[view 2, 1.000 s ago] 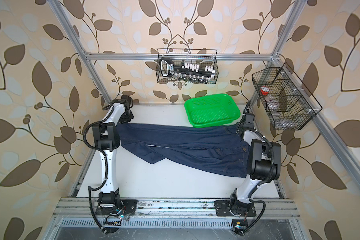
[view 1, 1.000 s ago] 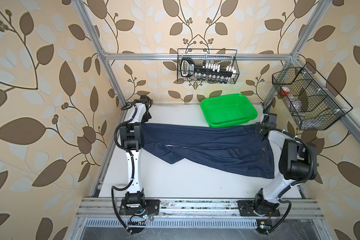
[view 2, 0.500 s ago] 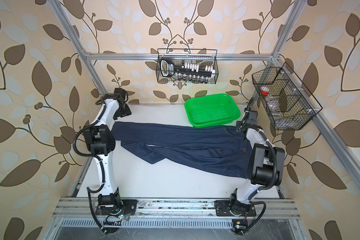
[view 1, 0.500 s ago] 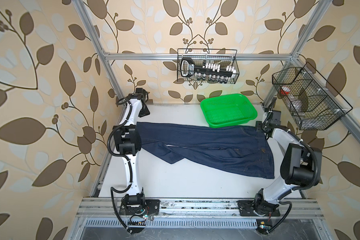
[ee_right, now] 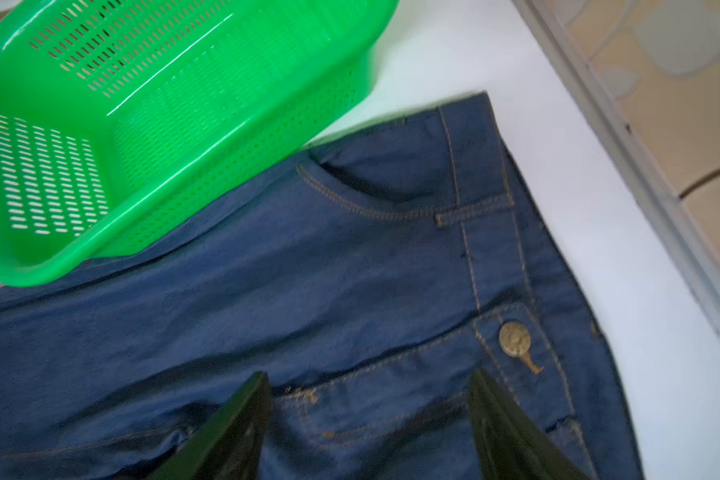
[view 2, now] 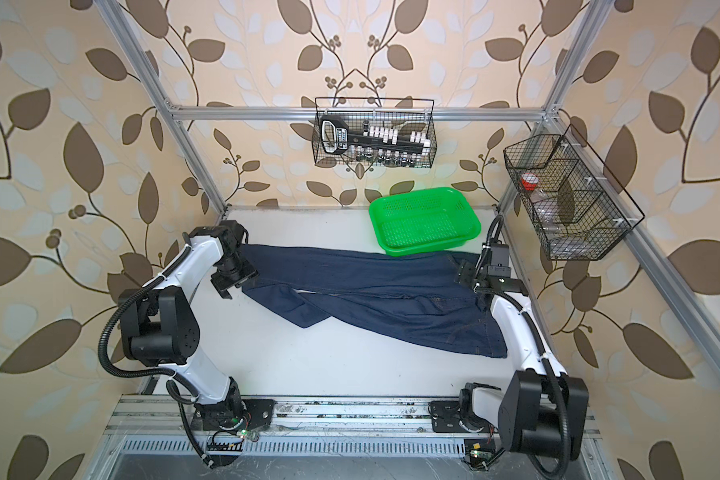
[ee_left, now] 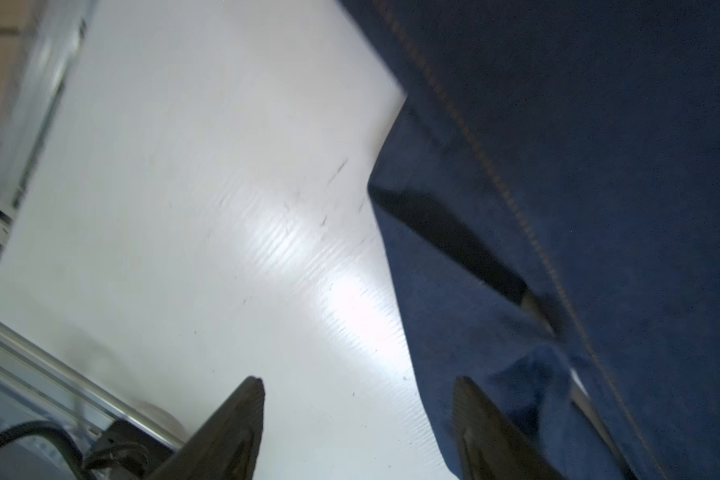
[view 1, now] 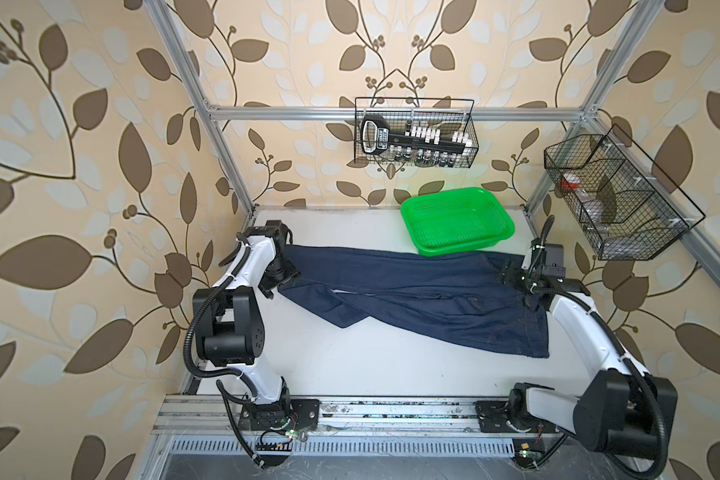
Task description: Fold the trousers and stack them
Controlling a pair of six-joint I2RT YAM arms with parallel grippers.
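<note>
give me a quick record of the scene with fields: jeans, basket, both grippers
trousers: dark navy denim jeans, spread lengthwise on the white table, unfolded, waistband at the right arm's side
basket: bright green perforated plastic basket, empty, at the jeans' far edge
left gripper: open, by the leg ends, holding nothing
right gripper: open, above the waistband, holding nothing
</note>
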